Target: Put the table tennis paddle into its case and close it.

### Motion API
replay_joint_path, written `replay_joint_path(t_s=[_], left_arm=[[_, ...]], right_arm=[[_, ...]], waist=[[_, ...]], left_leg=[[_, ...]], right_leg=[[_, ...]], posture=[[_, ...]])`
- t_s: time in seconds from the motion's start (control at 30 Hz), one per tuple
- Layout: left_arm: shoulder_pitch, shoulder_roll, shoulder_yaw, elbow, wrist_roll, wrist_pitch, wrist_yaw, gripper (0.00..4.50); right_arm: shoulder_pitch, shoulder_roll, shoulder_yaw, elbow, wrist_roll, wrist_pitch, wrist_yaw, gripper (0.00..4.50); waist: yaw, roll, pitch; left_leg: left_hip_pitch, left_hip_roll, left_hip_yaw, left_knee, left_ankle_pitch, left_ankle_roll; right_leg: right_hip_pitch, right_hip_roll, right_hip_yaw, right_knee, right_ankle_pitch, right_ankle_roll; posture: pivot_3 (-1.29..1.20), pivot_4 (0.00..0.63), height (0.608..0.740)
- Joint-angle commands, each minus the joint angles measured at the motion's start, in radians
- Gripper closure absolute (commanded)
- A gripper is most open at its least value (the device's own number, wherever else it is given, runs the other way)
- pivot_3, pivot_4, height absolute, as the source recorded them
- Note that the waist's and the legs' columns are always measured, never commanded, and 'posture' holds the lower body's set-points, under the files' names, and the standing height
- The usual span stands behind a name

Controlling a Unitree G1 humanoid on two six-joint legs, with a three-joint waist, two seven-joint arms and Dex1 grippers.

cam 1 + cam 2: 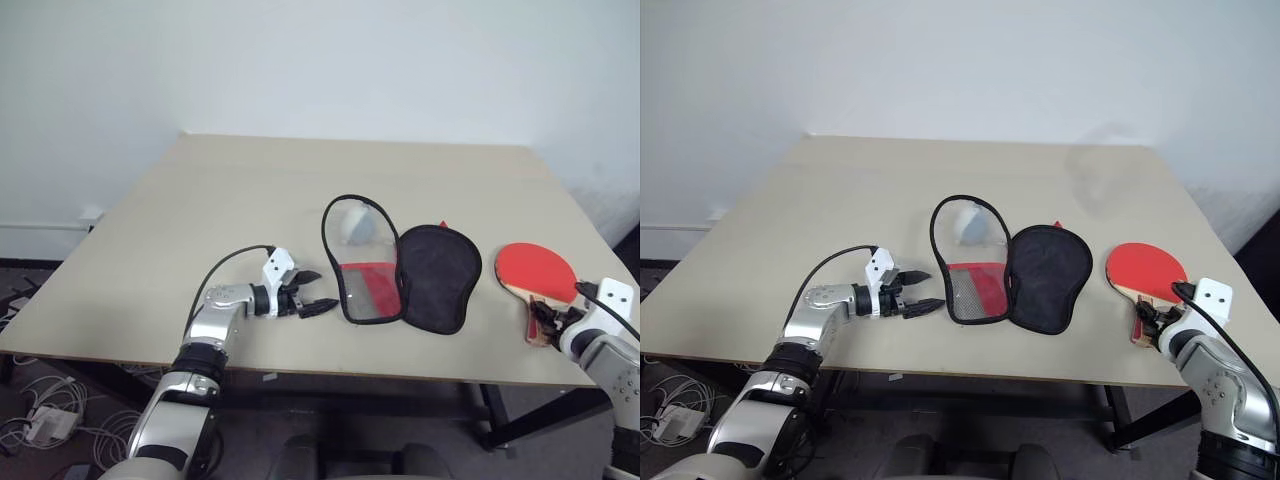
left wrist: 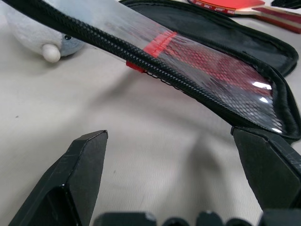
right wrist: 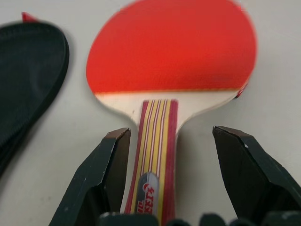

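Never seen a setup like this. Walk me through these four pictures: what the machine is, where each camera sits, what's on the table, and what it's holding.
It is a two-armed humanoid robot. Two pictures come from cameras in its head, looking down at a table; two come from cameras on its wrists. On the table lie an opened case and a table tennis paddle. A small grey-white thing shows through the case's clear half. The left gripper waits open beside the case. The right gripper has its jaws open either side of the paddle's handle, not yet closed. Nothing is held.
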Motion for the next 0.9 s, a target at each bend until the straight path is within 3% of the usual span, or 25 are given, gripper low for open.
replay_joint_path(t_s=[0.03,0.3,0.4,0.53,0.73,0.9], left_arm=[[0.002,0.015,0.021,-0.048,-0.015,0.006,0.005,0.0],[0.018,0.026,0.03,-0.078,-0.023,0.025,0.022,0.0],[0.03,0.031,0.03,-0.094,-0.023,0.032,0.026,0.0],[0.034,0.033,0.033,-0.107,-0.025,0.045,0.032,0.0],[0.026,0.03,0.034,-0.099,-0.02,0.048,0.037,0.0],[0.013,0.021,0.029,-0.086,-0.017,0.05,0.039,0.0]], right_arm=[[-0.049,-0.026,0.014,0.023,-0.015,-0.004,0.021,1.48],[-0.091,-0.026,0.068,0.089,-0.058,0.012,0.027,1.48],[-0.099,-0.027,0.079,0.103,-0.078,0.012,0.019,2.09],[-0.11,-0.017,0.079,0.107,-0.091,0.01,0.017,3.32],[-0.125,0.012,0.062,0.09,-0.106,-0.001,-0.022,3.37],[-0.174,0.072,-0.035,0.046,-0.098,0.007,-0.14,3.37]], waist=[[0.0,0.0,0.0],[-0.011,0.0,0.0],[-0.019,0.0,0.0],[-0.018,-0.001,0.0],[-0.02,-0.002,0.0],[-0.02,-0.002,0.0]], left_leg=[[0.0,0.0,0.0,0.0,0.0,0.0],[0.0,0.0,0.0,0.0,0.0,0.0],[0.0,0.0,-0.001,0.0,0.0,0.0],[0.001,0.0,-0.001,0.0,0.0,0.0],[0.001,0.0,-0.001,0.0,0.0,0.0],[0.001,0.0,0.0,0.001,0.0,0.0]], right_leg=[[0.0,0.0,0.0,0.0,0.0,0.0],[0.001,0.0,0.0,0.0,0.0,0.0],[0.0,0.0,0.0,0.0,0.0,0.0],[0.001,0.001,0.0,0.0,0.0,0.0],[0.001,0.001,0.0,0.0,0.0,0.0],[0.001,0.0,0.0,0.0,0.0,0.0]], posture=[[0.0,0.0,0.74],[0.0,0.0,0.74],[0.0,0.0,0.74],[0.0,0.0,0.74],[0.0,0.0,0.74],[0.0,0.0,0.74]])
